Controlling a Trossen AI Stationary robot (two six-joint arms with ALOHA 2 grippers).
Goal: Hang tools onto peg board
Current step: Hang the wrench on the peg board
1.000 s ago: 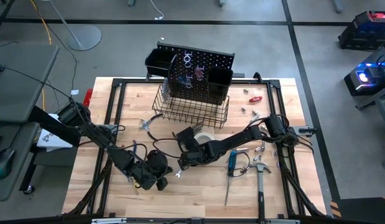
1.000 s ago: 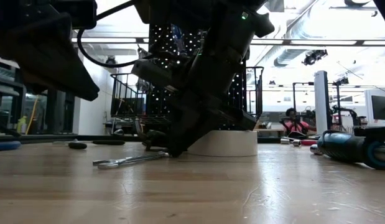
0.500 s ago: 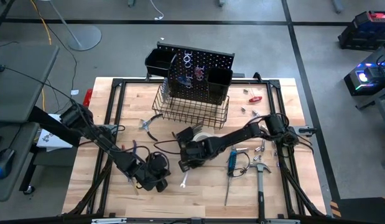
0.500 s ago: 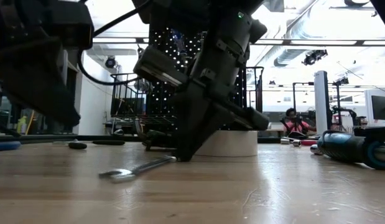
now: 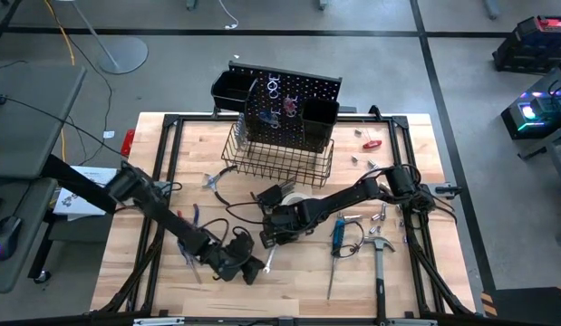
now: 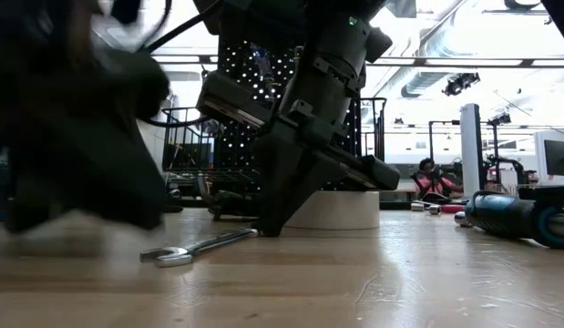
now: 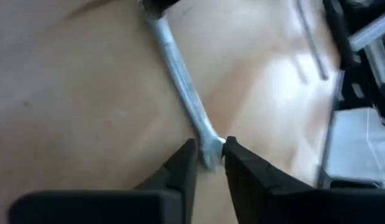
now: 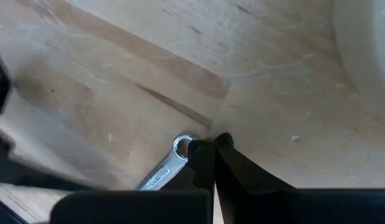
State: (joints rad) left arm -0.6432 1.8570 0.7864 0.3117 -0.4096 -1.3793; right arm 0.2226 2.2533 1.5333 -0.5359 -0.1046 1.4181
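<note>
A silver wrench (image 5: pixel 269 259) lies flat on the wooden table, near the front and slightly left of centre. My right gripper (image 8: pixel 208 146) is shut and points steeply down at the wrench's far, ring end (image 8: pixel 181 147). My left gripper (image 7: pixel 209 148) comes in low from the table's left. It is open by a narrow gap, one fingertip on either side of the wrench's near end (image 7: pixel 209 157). In the low view it is a blurred dark mass (image 6: pixel 81 164). The peg board (image 5: pixel 289 100) stands at the far edge. My right gripper touches the outer rim of the wrench's ring end (image 8: pixel 187 149) with the side of its shut fingertips (image 8: pixel 201 152). It comes from above, slanting, and grips nothing. The wrench lies flat on the table. My left gripper's fingertips (image 7: pixel 191 152) flank the wrench's near end; whether they touch it, I cannot tell.
A white tape roll (image 5: pixel 296 197) sits just behind my right gripper. A blue-handled screwdriver (image 5: pixel 337 234) and a hammer (image 5: pixel 380 249) lie to the right, with small parts (image 5: pixel 372 143) at the far right. A wire basket (image 5: pixel 280 158) and two bins (image 5: pixel 230 88) hang on the board.
My left gripper has dropped and moved right toward the wrench, rolling as it went, and now straddles the wrench's near end. My right gripper has turned in place at the ring end. The wrench has swung about that end, its free end going toward the near edge.
</note>
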